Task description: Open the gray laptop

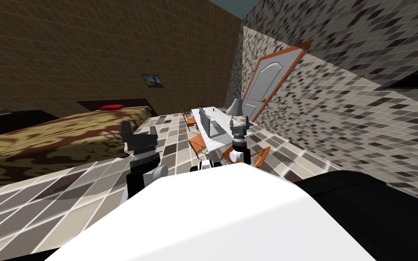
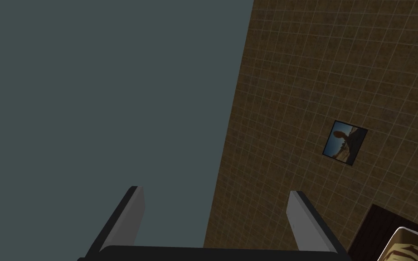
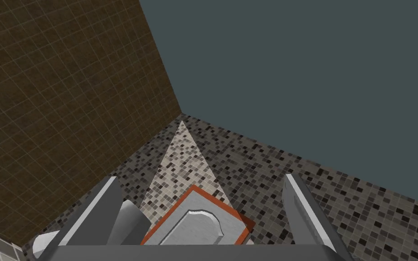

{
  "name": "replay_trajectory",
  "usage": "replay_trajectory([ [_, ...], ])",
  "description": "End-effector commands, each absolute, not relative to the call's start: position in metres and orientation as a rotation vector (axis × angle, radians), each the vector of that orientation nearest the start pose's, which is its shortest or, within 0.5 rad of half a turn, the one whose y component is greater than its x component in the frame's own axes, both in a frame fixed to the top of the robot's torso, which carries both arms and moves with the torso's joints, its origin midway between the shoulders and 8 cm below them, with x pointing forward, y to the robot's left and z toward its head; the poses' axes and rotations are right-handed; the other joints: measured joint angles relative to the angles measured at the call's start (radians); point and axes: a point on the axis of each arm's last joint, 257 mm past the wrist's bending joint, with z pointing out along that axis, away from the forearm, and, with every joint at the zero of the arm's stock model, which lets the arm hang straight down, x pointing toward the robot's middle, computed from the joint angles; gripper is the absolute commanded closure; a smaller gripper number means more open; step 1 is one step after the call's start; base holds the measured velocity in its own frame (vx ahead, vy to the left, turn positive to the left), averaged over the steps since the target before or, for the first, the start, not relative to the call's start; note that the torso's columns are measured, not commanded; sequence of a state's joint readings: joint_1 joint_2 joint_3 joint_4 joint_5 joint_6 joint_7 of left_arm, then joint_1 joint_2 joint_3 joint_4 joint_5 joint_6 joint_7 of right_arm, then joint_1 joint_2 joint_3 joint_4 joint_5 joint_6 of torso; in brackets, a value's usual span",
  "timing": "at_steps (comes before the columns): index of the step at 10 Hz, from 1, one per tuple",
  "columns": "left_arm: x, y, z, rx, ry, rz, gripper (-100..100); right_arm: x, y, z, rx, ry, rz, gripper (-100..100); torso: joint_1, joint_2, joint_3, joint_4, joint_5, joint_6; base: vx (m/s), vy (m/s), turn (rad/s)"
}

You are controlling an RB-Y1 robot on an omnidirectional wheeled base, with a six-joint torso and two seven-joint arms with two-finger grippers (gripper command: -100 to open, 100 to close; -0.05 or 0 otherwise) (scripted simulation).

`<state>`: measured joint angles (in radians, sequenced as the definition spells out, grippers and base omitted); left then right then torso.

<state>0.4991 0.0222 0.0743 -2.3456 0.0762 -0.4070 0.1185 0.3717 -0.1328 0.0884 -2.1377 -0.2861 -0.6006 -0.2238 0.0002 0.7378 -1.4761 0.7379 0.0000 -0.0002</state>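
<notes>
Ahead, laptop (image 1: pixel 212 128) sits on white table (image 1: pixel 221 118) near door (image 1: pixel 267 84), lid looks raised, hard to tell. Right gripper (image 1: pixel 239 122) hovers near laptop at table's edge, fingers wide apart, nothing held. Left gripper (image 1: pixel 139 132) hangs well apart from table, bed (image 1: pixel 45 140) side, fingers also wide, empty. Lamp (image 1: pixel 235 107) stands beyond laptop

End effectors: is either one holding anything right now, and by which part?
Nothing is held. The left end effector and the right end effector are both open with nothing between their fingers, and the laptop sits well ahead, untouched.
</notes>
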Motion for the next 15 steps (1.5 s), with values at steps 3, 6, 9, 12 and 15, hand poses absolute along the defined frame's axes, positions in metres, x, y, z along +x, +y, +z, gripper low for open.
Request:
replay_trajectory([
  [3,0.34,0.308,0.039,-0.742,0.563,-1.385,0,0.386,-0.272,-0.005,0.931,0.374,1.96,-100,0.0,0.0,0.0,0.0,0.0,0.0,-0.002,-0.001,0.071],
  [6,0.34,0.308,0.039,-0.742,0.563,-1.385,0,0.403,-0.275,-0.025,1.043,0.317,2.059,-100,0.0,0.0,0.0,0.0,0.0,0.001,-0.003,-0.002,0.09],
  [9,0.34,0.308,0.039,-0.742,0.563,-1.385,0,0.412,-0.276,-0.036,1.107,0.278,2.118,-100,0.0,0.0,0.0,0.0,0.0,0.0,-0.002,-0.001,0.061],
  [12,0.34,0.308,0.039,-0.742,0.563,-1.385,0,0.43,-0.278,-0.06,1.234,0.2,2.211,-100,0.0,0.0,0.0,0.0,0.0,0.0,-0.003,-0.001,0.085],
  [15,0.34,0.308,0.039,-0.742,0.563,-1.385,0,0.439,-0.279,-0.073,1.303,0.15,2.26,-100,0.0,0.0,0.0,0.0,0.0,0.0,-0.002,-0.002,0.057],
])
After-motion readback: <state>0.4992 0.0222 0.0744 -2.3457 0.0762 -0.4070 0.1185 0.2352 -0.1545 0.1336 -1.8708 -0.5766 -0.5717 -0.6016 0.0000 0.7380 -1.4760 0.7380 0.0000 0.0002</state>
